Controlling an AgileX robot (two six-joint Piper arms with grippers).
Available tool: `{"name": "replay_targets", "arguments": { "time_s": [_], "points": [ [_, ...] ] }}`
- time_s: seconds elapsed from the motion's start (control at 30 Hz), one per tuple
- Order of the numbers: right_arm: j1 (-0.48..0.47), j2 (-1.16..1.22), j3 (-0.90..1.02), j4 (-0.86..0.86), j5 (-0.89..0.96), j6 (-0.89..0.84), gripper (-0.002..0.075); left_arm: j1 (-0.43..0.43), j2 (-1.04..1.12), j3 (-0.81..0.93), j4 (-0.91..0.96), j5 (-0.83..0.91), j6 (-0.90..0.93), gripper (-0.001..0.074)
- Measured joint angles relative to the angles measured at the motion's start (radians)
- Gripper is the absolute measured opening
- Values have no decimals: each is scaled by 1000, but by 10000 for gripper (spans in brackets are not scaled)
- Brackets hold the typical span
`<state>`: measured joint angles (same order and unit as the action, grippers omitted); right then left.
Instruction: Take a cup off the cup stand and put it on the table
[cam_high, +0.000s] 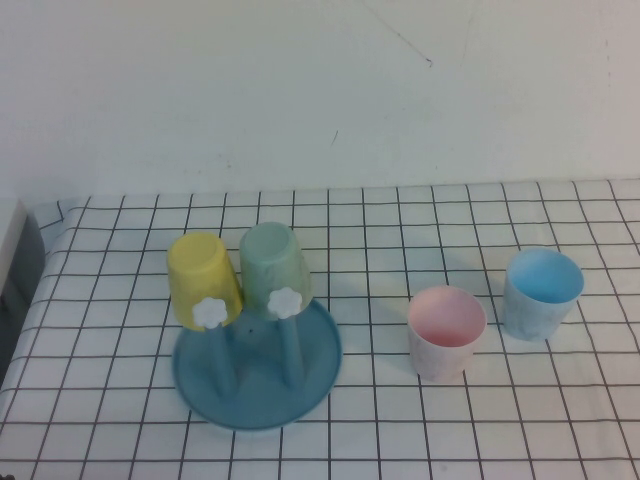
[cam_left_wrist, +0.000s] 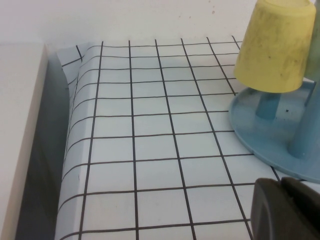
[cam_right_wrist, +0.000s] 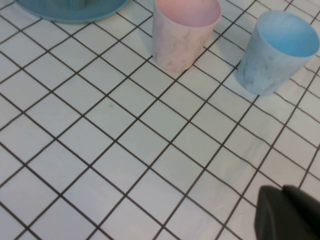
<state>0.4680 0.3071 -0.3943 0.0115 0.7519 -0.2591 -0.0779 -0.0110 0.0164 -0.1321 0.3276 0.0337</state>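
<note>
— Where's the pink cup (cam_high: 446, 331)?

— I see it upright on the tabletop (cam_high: 400, 420), between the cup stand (cam_high: 257, 375) and a light blue cup (cam_high: 542, 293), touching neither. A yellow cup (cam_high: 204, 281) and a green cup (cam_high: 274, 266) sit inverted on the stand's pegs.

— End effectors?

— The left end effector (cam_left_wrist: 287, 210) hangs just beside the stand's rim; the right end effector (cam_right_wrist: 290, 214) sits over bare grid, apart from the cups. Neither is spread.

Plain white wall (cam_high: 320, 90) behind (faint marks, hairline scratches); pale cabinet edge (cam_left_wrist: 20, 130) at left.
</note>
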Motion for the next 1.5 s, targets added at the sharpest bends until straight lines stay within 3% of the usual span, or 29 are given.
{"name": "replay_targets", "arguments": {
  "time_s": [0.2,0.33,0.5,0.8,1.0,1.5],
  "points": [
    [-2,-4,1,0,0,-8,-3,0,0,0,0,0,0,-2],
    [-62,-31,2,0,-16,-9,-3,0,0,0,0,0,0,-2],
    [-245,-105,42,-56,-111,-9,-3,0,0,0,0,0,0,-2],
    [-514,-305,347,-118,-277,123,-3,0,0,0,0,0,0,-2],
    [-529,-319,411,-127,-358,138,-3,0,-2,0,0,2,0,-2],
    [-529,-319,411,-116,-361,139,-3,0,-2,0,0,2,0,-2]
  ]
}}
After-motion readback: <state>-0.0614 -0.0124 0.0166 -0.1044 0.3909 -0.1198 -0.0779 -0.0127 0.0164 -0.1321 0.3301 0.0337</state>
